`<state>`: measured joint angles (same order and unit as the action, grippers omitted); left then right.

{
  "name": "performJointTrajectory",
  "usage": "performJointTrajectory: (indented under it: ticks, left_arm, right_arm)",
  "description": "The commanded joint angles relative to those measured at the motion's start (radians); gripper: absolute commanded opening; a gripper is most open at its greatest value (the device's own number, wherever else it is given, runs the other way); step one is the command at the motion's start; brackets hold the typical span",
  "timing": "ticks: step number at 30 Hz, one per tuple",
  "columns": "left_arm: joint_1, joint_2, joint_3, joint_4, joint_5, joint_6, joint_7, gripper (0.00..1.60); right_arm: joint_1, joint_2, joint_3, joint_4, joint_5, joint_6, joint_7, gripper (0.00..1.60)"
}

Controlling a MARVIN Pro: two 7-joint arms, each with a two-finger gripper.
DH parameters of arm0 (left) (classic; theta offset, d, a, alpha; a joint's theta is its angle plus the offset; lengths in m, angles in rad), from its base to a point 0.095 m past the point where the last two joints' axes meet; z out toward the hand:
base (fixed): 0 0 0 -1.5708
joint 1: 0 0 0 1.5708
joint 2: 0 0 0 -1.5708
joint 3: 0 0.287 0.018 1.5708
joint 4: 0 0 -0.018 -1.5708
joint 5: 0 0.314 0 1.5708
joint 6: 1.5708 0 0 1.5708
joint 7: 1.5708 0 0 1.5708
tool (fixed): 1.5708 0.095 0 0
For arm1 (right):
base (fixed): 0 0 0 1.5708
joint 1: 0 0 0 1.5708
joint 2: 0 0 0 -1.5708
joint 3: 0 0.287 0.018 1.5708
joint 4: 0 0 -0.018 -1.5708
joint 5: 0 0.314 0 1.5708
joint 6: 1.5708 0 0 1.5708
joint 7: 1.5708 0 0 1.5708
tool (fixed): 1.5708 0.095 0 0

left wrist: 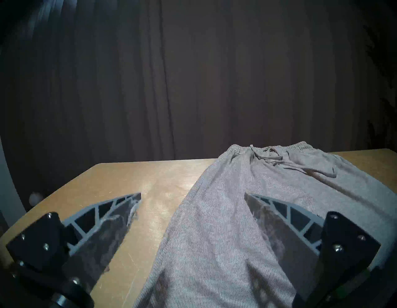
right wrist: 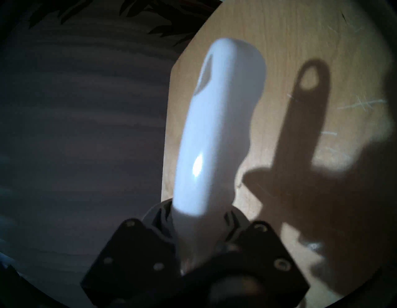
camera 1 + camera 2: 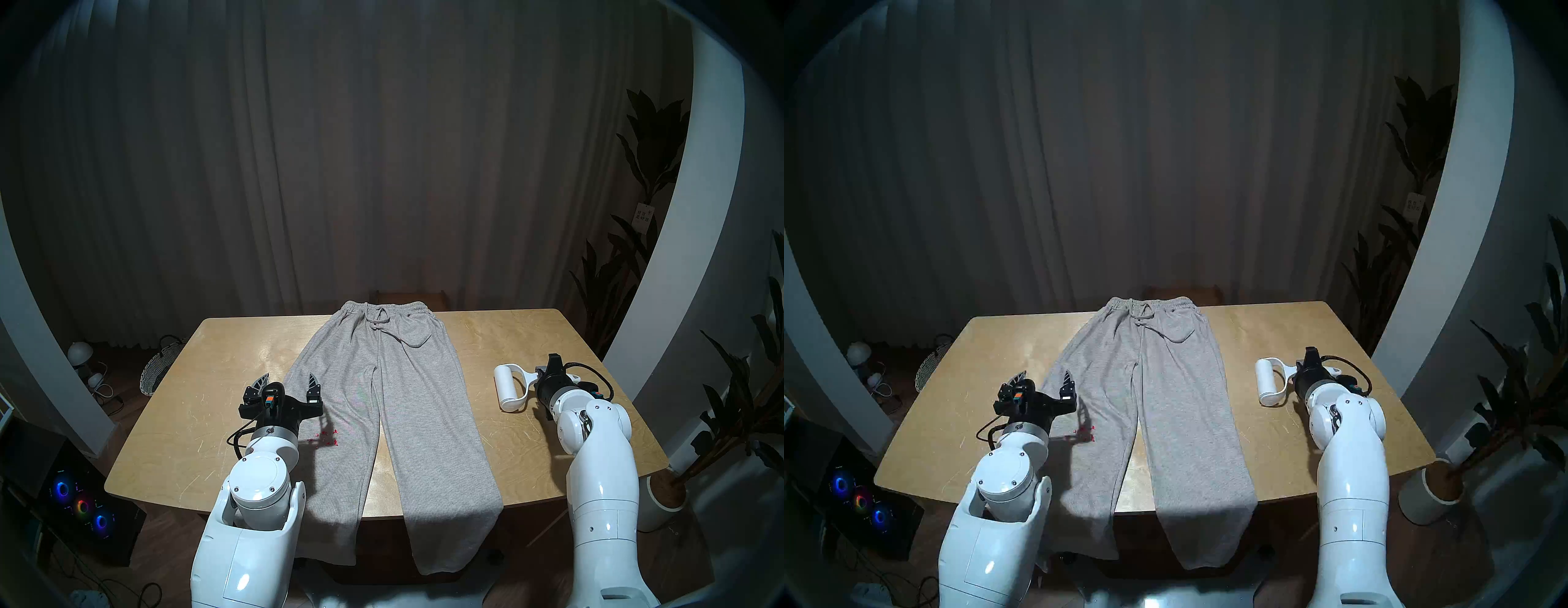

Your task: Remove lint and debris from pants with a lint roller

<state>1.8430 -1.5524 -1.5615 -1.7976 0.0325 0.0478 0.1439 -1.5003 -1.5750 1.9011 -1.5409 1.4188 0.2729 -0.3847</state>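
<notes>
Light grey pants lie flat along the wooden table, waistband at the far edge, cuffs hanging over the near edge. Tiny red flecks of lint and debris dot the left leg, just right of my left wrist. My left gripper stands open over that leg's outer edge, empty. The white lint roller is to the right of the pants; my right gripper is shut on its handle, cylinder pointing toward the pants.
A woven basket and a computer case with glowing fans stand on the floor at the left. Potted plants crowd the right side. A chair back shows behind the waistband. Dark curtains hang behind.
</notes>
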Motion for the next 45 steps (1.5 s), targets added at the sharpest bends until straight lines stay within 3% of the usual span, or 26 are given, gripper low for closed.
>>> performJointTrajectory:
  ticks: [1, 4, 10, 15, 25, 26, 35, 45]
  left_arm:
    - [0.016, 0.000, -0.005, -0.053, -0.028, -0.102, -0.017, 1.60]
    - [0.028, 0.003, -0.009, -0.053, -0.040, -0.129, -0.025, 1.60]
    - [0.052, -0.006, -0.021, -0.040, -0.061, -0.176, -0.025, 1.60]
    - [0.071, -0.001, -0.026, -0.039, -0.062, -0.204, -0.030, 1.60]
    - [0.157, 0.101, -0.102, -0.055, -0.048, -0.240, -0.100, 1.60]
    - [0.167, 0.117, -0.113, -0.052, -0.041, -0.241, -0.109, 1.60]
    - [0.233, 0.188, -0.209, -0.050, -0.038, -0.280, -0.173, 1.60]
    - [0.272, 0.232, -0.245, -0.012, -0.029, -0.315, -0.248, 1.60]
  right_arm:
    - [-0.015, -0.041, 0.000, -0.111, 0.012, -0.027, 0.013, 0.00]
    - [-0.037, -0.045, -0.011, -0.158, 0.029, -0.047, -0.010, 0.00]
    - [-0.087, -0.042, -0.062, -0.233, 0.032, -0.089, 0.056, 0.00]
    - [-0.134, -0.035, -0.165, -0.282, 0.002, -0.157, 0.118, 0.00]
    - [-0.241, -0.034, -0.368, -0.383, -0.032, -0.237, 0.098, 0.00]
    - [-0.244, -0.035, -0.364, -0.380, -0.029, -0.226, 0.092, 0.00]
    - [-0.272, 0.010, -0.531, -0.403, -0.055, -0.279, 0.084, 0.00]
    - [-0.262, 0.087, -0.705, -0.402, -0.065, -0.342, 0.093, 0.00]
